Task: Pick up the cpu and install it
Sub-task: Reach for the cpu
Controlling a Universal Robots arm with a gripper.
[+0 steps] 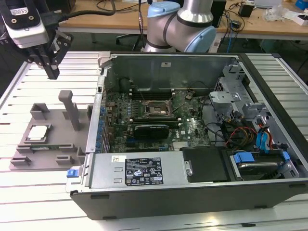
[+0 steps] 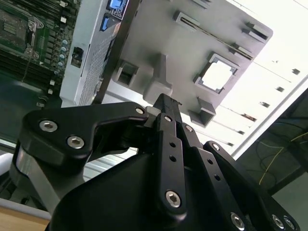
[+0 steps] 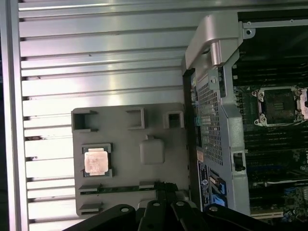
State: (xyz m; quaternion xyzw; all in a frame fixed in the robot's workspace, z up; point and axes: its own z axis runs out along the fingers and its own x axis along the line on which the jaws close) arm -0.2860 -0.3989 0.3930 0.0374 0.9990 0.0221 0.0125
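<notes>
Slatted table [image 1: 38, 192] carries an open case [image 1: 202, 195] and, at the exterior view's left, a grey tray [image 1: 62, 142] beside it. Gripper [image 1: 52, 73] hangs above the tray, fingers together, holding nothing. The cpu [image 1: 38, 133] lies in a tray recess, untouched.

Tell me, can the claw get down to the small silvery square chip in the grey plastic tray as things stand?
Probably yes. The small silvery square chip lies uncovered in its pocket of the grey plastic tray, and the claw hangs above the tray with nothing between them.
</notes>
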